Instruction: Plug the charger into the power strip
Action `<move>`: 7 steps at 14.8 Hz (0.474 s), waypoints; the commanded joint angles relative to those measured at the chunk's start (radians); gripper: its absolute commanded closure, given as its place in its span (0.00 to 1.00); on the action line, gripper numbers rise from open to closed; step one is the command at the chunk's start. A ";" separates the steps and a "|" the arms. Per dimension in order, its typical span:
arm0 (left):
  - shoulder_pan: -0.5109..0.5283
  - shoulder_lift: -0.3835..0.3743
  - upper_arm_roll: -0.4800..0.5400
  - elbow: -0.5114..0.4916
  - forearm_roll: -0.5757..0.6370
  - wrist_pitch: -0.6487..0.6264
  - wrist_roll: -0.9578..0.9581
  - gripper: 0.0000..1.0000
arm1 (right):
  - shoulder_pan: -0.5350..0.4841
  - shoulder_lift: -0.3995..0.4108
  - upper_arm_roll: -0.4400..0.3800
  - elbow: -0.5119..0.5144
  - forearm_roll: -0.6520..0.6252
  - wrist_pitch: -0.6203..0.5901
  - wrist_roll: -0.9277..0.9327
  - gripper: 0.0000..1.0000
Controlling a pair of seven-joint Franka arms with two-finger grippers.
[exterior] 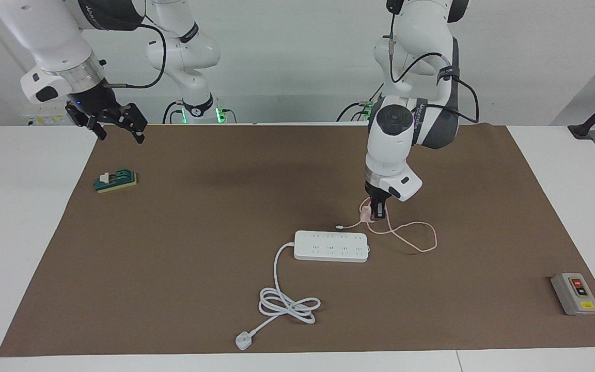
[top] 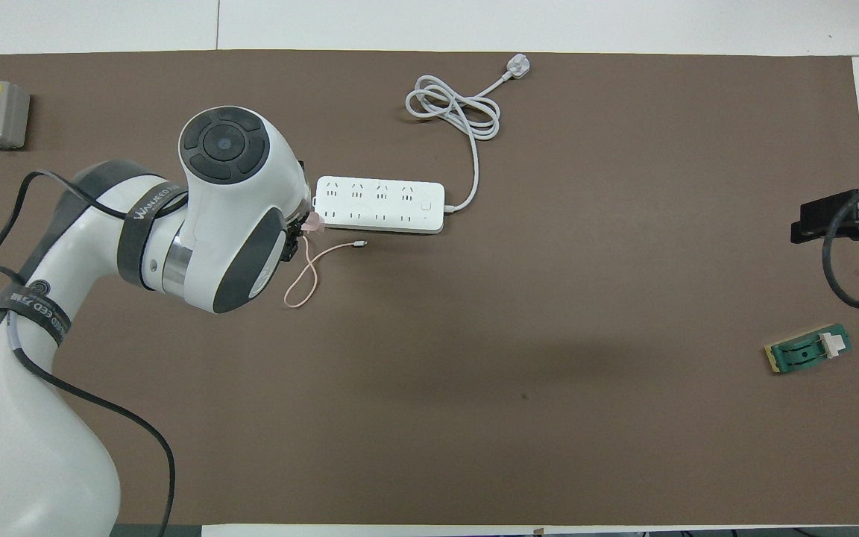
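grey button box (exterior: 575,293), green switch block (exterior: 116,181)

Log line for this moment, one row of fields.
left gripper: shut on charger, raised beside power strip | right gripper: open, waiting above mat edge | charger: not plugged in

Open mat (exterior: 184,268) on some sides of strip (exterior: 331,246). At its 7 o'clock, looped cord (exterior: 287,304) in the way; pink cable (exterior: 411,238) at 2.
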 commanded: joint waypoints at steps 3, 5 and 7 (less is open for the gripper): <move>-0.009 0.066 0.012 0.064 0.013 -0.001 0.028 1.00 | -0.013 -0.015 0.009 -0.017 -0.012 0.001 -0.018 0.00; 0.000 0.070 0.012 0.065 0.013 0.006 0.040 1.00 | -0.013 -0.017 0.008 -0.017 -0.012 -0.002 -0.028 0.00; 0.011 0.084 0.012 0.068 -0.001 0.024 0.051 1.00 | -0.015 -0.017 0.008 -0.017 -0.013 -0.003 -0.050 0.00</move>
